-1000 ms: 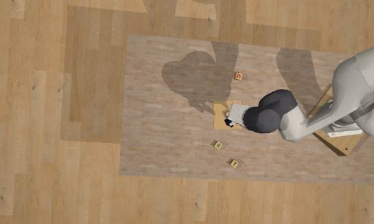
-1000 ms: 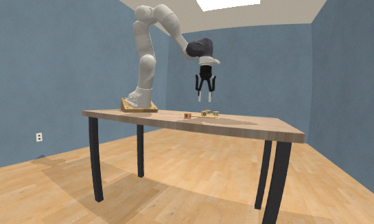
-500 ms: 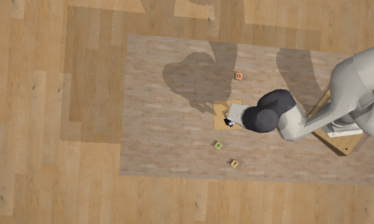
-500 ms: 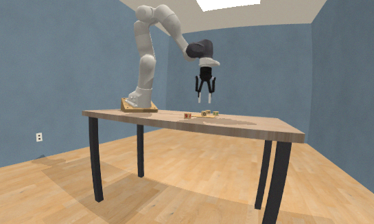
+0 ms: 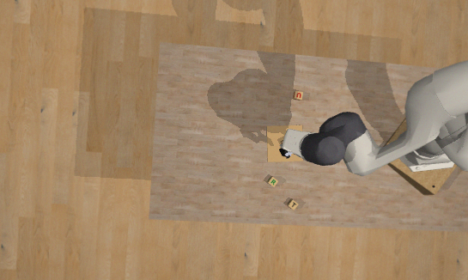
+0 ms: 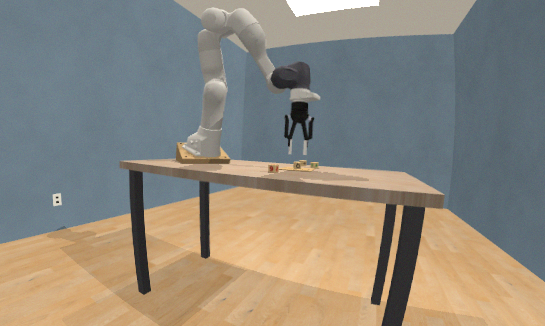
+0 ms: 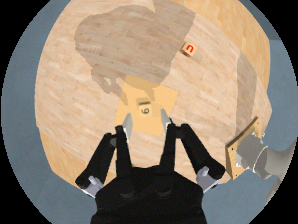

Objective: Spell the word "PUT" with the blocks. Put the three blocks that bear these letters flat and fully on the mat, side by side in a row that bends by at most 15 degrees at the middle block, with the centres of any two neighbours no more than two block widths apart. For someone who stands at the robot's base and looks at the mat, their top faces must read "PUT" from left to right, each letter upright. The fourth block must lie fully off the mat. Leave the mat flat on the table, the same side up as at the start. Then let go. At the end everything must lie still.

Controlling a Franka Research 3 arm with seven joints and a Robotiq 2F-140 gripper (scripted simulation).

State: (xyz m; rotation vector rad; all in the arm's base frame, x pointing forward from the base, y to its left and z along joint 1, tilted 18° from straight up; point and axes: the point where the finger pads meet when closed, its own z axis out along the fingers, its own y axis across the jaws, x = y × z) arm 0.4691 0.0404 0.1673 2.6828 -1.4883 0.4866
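A small tan mat point(image 5: 277, 150) lies in the middle of the table. In the wrist view one block point(image 7: 143, 104) lies on the mat; its letter is too small to read, and the top and exterior views hide it under my wrist. The U block point(image 5: 298, 95), with a red letter, lies off the mat on one side and also shows in the wrist view point(image 7: 190, 48). The R block point(image 5: 272, 181) and the T block point(image 5: 293, 204) lie off the mat on the other side. My gripper point(image 6: 298, 146) hangs well above the mat with its fingers partly apart and nothing between them.
The robot's base stands on a wooden plate point(image 6: 203, 154) at one end of the table. The arm's shadow falls across the table beyond the mat. The table edge point(image 5: 312, 223) runs not far past the T block.
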